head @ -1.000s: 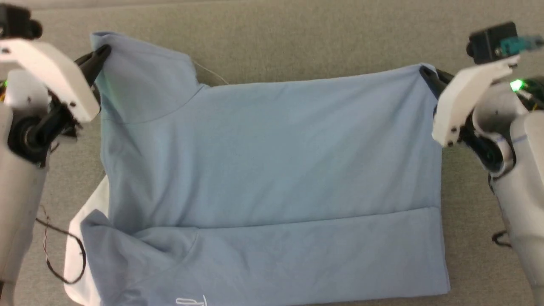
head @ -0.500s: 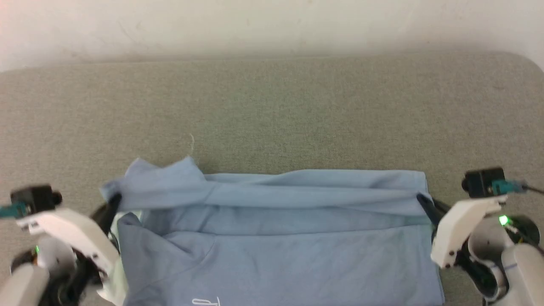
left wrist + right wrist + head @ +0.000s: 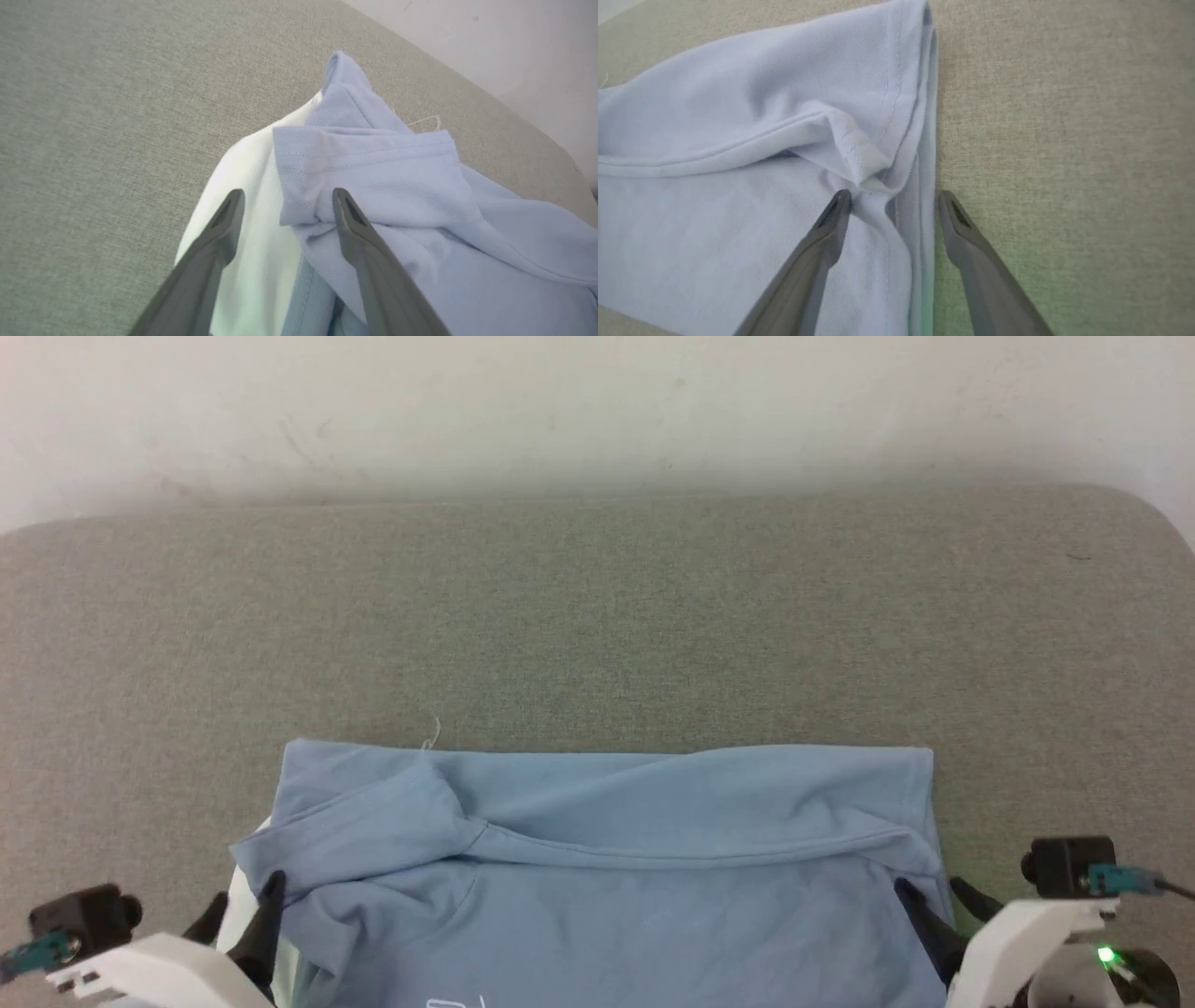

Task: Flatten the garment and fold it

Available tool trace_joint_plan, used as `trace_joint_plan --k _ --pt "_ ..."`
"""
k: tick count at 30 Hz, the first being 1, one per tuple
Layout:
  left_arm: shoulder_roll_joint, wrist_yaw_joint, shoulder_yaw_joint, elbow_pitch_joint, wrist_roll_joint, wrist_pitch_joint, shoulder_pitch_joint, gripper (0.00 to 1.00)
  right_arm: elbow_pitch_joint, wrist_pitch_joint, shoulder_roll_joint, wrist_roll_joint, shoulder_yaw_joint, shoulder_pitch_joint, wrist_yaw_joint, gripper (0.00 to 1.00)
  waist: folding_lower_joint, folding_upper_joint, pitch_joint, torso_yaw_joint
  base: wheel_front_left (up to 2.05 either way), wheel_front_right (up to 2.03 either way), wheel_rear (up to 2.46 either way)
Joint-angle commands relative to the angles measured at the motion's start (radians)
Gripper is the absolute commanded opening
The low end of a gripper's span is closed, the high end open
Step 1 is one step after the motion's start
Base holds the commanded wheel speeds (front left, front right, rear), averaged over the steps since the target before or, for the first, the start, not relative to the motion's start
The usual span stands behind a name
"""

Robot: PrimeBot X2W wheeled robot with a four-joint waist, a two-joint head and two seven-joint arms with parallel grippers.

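The garment (image 3: 607, 859), a light blue shirt, lies folded over on itself near the front of the surface, its far edge straight and a rumpled sleeve at the left. My left gripper (image 3: 243, 915) is open at the garment's near left corner. In the left wrist view this gripper (image 3: 287, 200) straddles the edge where the white cloth (image 3: 243, 186) meets the blue cloth (image 3: 397, 186), gripping nothing. My right gripper (image 3: 938, 901) is open at the right edge. The right wrist view has that gripper (image 3: 894, 200) spread over the garment's side hem (image 3: 738, 116).
The grey-green fabric surface (image 3: 597, 616) stretches wide beyond the garment, to a pale wall (image 3: 597, 411) at the back. A loose white thread (image 3: 431, 733) sticks out from the garment's far edge. The surface's right rear corner (image 3: 1148, 513) is rounded.
Both grippers, shut on the garment's far corners, carried them toward me over the near part, then opened and let go. The head camera has tilted up.
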Motion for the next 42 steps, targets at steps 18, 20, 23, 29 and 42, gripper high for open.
trace_joint_plan --k 18,20,23,29,42 --pt "-0.099 0.045 -0.005 -0.083 0.332 -0.337 -0.023 1.00 -0.179 0.134 -0.015 0.035 -0.183 0.028 -0.001 1.00 0.0001 0.0000 -0.038 0.033 0.00 0.00 0.00" --pt "-0.110 0.041 0.000 -0.097 0.382 -0.340 -0.041 1.00 -0.137 0.168 -0.022 0.051 -0.179 -0.003 -0.001 1.00 0.0001 0.0000 -0.036 0.044 0.00 0.00 0.00" --pt "-0.136 0.024 0.011 -0.120 0.457 -0.342 -0.061 1.00 -0.068 0.216 -0.028 0.070 -0.156 -0.047 -0.001 1.00 0.0001 0.0000 -0.033 0.065 0.00 0.00 0.00" --pt "-0.180 -0.028 0.005 -0.118 0.551 -0.342 -0.059 1.00 0.063 0.288 -0.019 0.089 -0.095 -0.097 -0.001 1.00 0.0001 0.0000 -0.028 0.097 0.00 0.00 0.00" --pt "-0.210 -0.062 0.003 -0.066 0.622 -0.342 -0.033 1.00 0.168 0.412 -0.004 0.145 -0.005 -0.118 -0.001 0.00 0.0001 0.0000 -0.050 0.093 0.00 0.00 0.00"
